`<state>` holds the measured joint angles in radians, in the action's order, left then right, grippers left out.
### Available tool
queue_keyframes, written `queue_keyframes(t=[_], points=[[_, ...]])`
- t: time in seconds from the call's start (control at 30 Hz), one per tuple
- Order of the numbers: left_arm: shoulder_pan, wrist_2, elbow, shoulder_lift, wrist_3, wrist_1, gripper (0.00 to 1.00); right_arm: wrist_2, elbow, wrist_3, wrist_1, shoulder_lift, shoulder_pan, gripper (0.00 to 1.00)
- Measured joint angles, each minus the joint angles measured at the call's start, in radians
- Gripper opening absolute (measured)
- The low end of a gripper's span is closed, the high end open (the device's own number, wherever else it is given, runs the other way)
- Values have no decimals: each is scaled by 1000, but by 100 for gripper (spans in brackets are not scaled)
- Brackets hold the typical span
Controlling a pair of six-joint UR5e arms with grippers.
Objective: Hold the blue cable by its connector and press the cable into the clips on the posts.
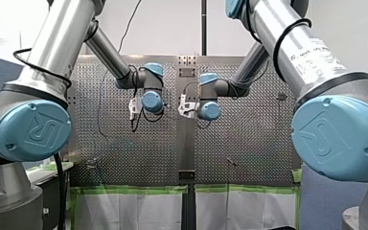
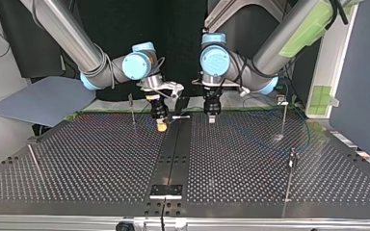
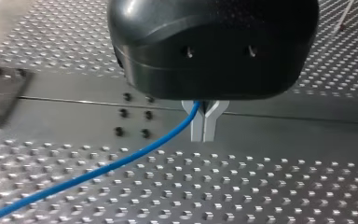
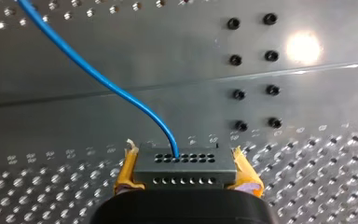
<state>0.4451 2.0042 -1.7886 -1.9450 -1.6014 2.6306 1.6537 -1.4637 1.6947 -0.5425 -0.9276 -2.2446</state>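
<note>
**2-arm hold on the blue cable at the upper centre of the table; no post reached yet, as judged.**

My right gripper [image 4: 185, 159] is clamped by its yellow pads [image 4: 127, 171] on the grey connector [image 4: 186, 175]. The blue cable [image 4: 98, 77] leaves the connector's face and arcs away ahead of the gripper. My left gripper [image 3: 204, 122] has its metal fingers [image 3: 197, 127] pressed together on the cable, which runs off beside them, low over the perforated table [image 3: 261, 196]. In the top view the 2 grippers hang side by side at upper centre, either side of the dark strip [image 2: 173, 154], so the held span probably lies crosswise. 1 post [image 2: 132, 108] stands just left of my right gripper and another stands well off at upper right. Their clips are too small to make out. The coming move likely runs sideways toward the nearer left post, with my right arm closest.
</note>
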Motion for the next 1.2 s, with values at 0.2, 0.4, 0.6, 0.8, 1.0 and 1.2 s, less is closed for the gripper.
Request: queue_keyframes(t=[0.2,0.4,0.6,0.8,1.0,1.2], points=[[4,-1,-11,-50,1,-49,0,24,-57,-1,-57,0,8,0],[8,-1,-26,-102,-1,-102,0,60,-111,2,-111,0,15,0],[20,-1,-56,-159,1,-159,0,64,-166,6,-166,1,24,0],[36,0,-83,-191,2,-207,0,77,-217,0,-217,15,28,0],[45,-4,-95,-195,2,-238,0,107,-267,-1,-267,59,30,0],[70,-1,-103,-204,6,-266,0,139,-321,-1,-321,112,37,0]])
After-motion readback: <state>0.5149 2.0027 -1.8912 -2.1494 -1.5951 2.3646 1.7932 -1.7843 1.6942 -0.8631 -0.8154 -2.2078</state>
